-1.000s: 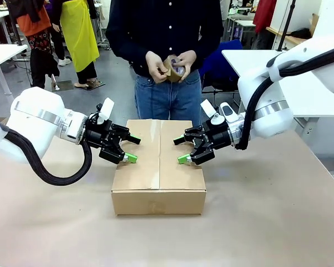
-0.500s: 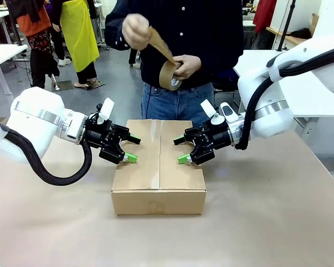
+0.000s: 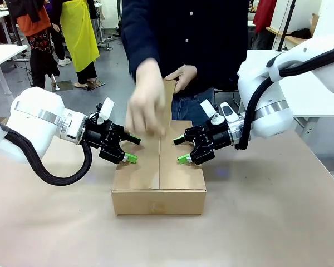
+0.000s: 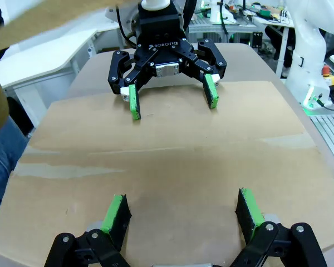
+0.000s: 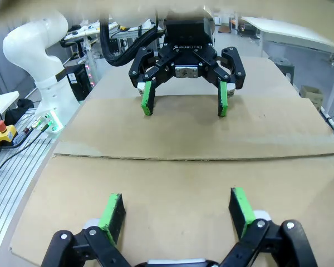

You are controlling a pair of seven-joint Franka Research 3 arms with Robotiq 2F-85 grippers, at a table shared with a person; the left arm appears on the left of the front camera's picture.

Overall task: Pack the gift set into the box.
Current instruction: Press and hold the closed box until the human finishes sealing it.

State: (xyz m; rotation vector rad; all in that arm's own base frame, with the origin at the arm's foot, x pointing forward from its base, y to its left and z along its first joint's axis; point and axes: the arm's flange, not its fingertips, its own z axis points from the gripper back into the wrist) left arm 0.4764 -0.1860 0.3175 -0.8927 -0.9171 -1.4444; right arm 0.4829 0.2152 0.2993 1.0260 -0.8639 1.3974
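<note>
Front view: the box [image 3: 158, 172] sits mid-surface [image 3: 267, 222], flaps down. Left tool [image 3: 130, 148] and right tool [image 3: 181, 149], both spread open, press its top while a hand [image 3: 146, 107] draws tape [image 3: 168, 105] along the seam.

Box [image 3: 158, 178] is closed, flaps flat — top surface is the only working plane. Left gripper [image 3: 132, 149] and right gripper [image 3: 181, 149] sit over opposite flap edges, jaws spread, facing each other, with a bare strip of cardboard between them along the centre seam. That strip is blocked from above by the person's hand [image 3: 146, 105] pulling brown tape [image 3: 168, 105] down over it. Table [image 3: 267, 222] in front of the box and to both sides is free.
</note>
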